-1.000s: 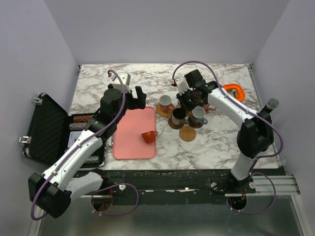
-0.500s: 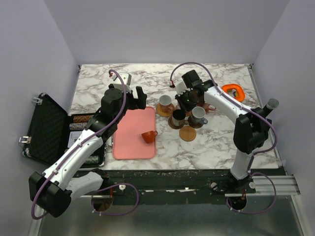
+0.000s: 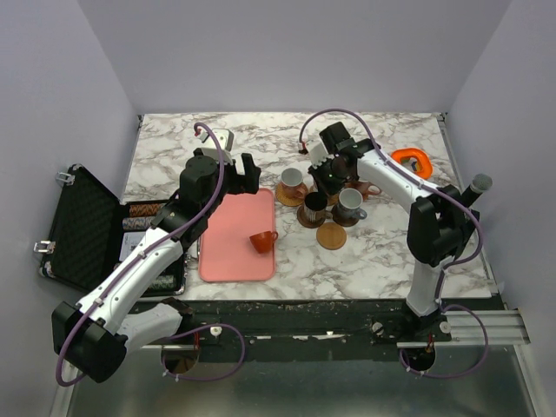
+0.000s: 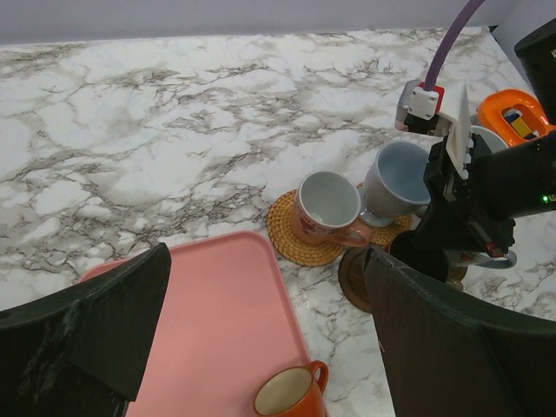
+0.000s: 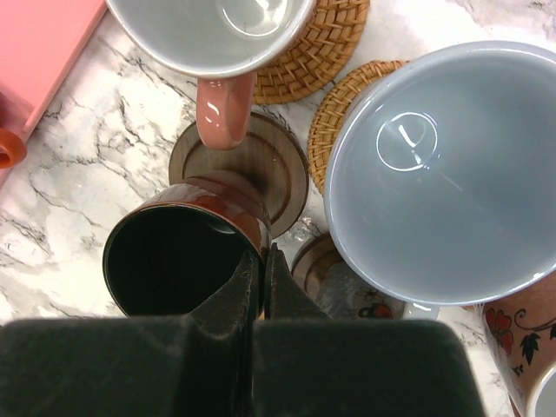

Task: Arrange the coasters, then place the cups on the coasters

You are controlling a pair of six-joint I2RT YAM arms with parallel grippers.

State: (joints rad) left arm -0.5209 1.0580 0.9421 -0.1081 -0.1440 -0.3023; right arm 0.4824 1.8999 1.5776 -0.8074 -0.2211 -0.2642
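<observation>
Right fingers (image 5: 228, 304) pinch the black cup (image 5: 169, 261) at its rim, over a dark coaster (image 5: 261, 165); left fingers (image 4: 113, 321) wide.

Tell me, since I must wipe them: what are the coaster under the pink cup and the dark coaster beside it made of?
Woven coaster under the pink cup: likely rattan or straw, matte; coiled braided weave shows. Dark coaster: probably wood, smooth matte; grain lines show.

Table (image 3: 165, 156) — white marble, grey-veined. Tray (image 3: 228, 248) pink, bearing an orange cup (image 3: 261, 241). Beside the tray: pink cup (image 4: 323, 201), pale inside; pale blue cup (image 4: 398, 178); black cup (image 5: 174, 256), reddish-brown rim — tan coasters (image 4: 287, 233) woven, brown coaster (image 5: 274, 169) wood-grained.
</observation>
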